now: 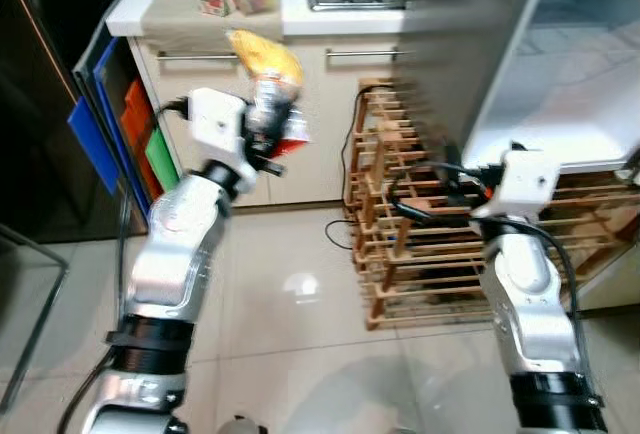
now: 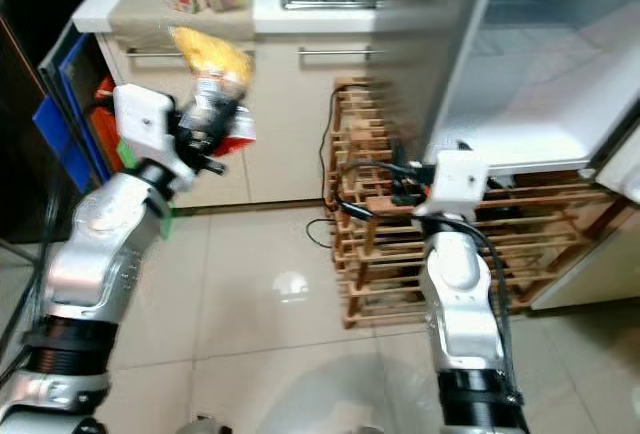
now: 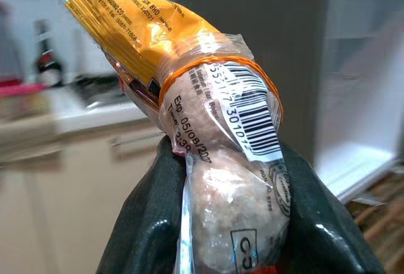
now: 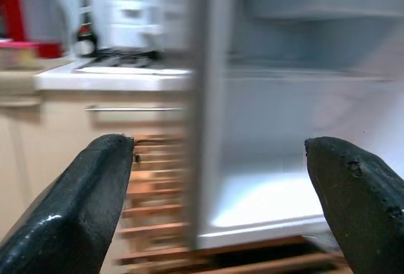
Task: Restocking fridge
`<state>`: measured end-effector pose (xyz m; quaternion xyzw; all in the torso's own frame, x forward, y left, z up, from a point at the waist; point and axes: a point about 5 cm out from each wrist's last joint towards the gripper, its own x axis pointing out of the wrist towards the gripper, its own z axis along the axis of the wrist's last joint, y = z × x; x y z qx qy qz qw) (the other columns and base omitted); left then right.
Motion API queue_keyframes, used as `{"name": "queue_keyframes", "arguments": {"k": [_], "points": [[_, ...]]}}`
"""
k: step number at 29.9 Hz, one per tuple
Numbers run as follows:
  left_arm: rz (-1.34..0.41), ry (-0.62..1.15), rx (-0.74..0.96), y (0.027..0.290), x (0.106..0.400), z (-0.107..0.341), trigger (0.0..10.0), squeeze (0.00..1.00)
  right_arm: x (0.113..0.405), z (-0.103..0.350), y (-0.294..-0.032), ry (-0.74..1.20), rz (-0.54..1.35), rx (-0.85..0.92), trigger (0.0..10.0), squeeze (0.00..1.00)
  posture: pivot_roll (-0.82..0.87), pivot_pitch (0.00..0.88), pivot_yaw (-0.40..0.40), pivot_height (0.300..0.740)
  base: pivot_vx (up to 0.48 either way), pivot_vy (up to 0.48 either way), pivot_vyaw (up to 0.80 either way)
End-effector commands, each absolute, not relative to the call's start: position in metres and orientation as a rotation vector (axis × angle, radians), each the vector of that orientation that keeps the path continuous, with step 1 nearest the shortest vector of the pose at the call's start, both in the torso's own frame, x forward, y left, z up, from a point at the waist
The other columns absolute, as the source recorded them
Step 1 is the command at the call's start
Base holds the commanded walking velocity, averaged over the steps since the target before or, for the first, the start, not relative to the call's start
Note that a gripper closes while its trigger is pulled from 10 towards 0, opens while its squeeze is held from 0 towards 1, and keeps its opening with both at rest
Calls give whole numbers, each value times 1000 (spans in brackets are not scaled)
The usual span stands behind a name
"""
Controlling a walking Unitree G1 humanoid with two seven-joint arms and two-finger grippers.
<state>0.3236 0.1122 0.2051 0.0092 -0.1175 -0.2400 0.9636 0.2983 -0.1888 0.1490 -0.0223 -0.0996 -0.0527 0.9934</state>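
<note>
The left claw (image 3: 233,249) pinches a food packet (image 3: 214,135), raised near the tabletop (image 1: 300,22). The right claw (image 4: 233,204) is spread (empty) facing the open fridge (image 4: 303,129). Carry the packet level, squeezing gently.

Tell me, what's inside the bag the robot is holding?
Through the clear part of the bag, held by the left gripper, lumpy pale pinkish food shows. The orange printed top and labels cover the rest.
</note>
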Motion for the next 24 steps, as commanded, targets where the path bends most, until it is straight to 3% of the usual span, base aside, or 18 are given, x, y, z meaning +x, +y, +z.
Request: {"name": "queue_keyframes", "arguments": {"k": [1,15,24], "points": [[-471,-272,32,119,324,213,10000,0,298,154,-183,-217,-95,-40,10000,0,-35,0,29,732,0,-424,0],[-446,-252,18,121,328,212,10000,0,295,153,-183,-214,-105,-36,10000,0,-35,0,32,732,0,-423,0],[-325,-192,-11,131,337,199,10000,0,279,144,-197,-186,-128,-77,10000,0,-48,0,37,732,272,-290,0]]}}
